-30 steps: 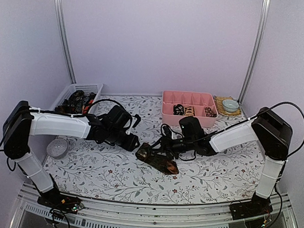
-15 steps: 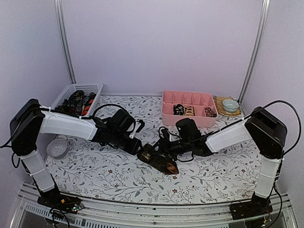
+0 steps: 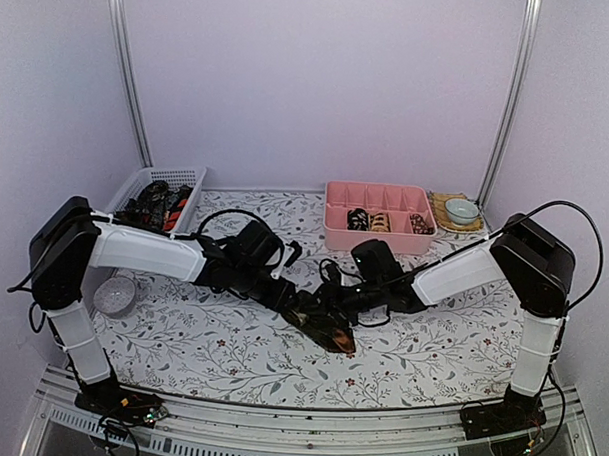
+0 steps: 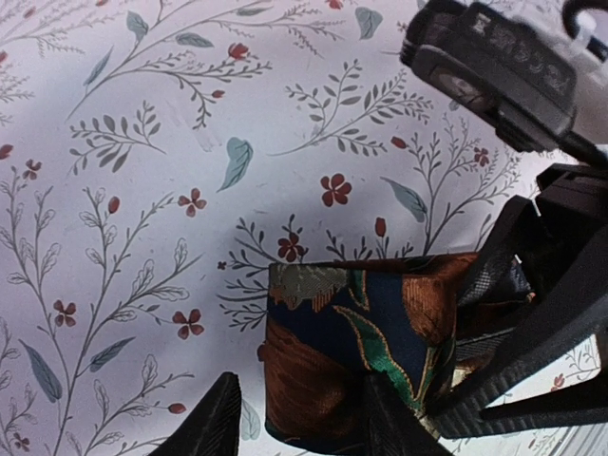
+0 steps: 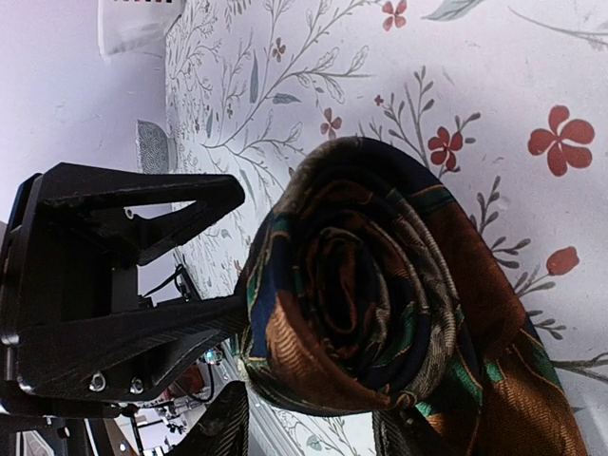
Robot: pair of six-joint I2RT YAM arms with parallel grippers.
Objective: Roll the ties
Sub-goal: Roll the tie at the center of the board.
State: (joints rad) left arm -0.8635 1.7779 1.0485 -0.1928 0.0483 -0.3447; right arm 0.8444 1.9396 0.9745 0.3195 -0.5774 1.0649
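While both arms meet mid-worktop, the dark brown tie [image 3: 335, 334] lies part-rolled between them.
The right tool [image 5: 313, 423] is part-open at the coil's end. The left tool [image 4: 299, 423] stands half-spread, one finger on the fabric and the other clear of it. Bare worktop [image 3: 230, 350] runs to the near edge and the right side, while the pink tray [image 3: 378, 196] and basket [image 3: 174, 173] line the far edge. A second ago the left tool hung apart, left of the tie.
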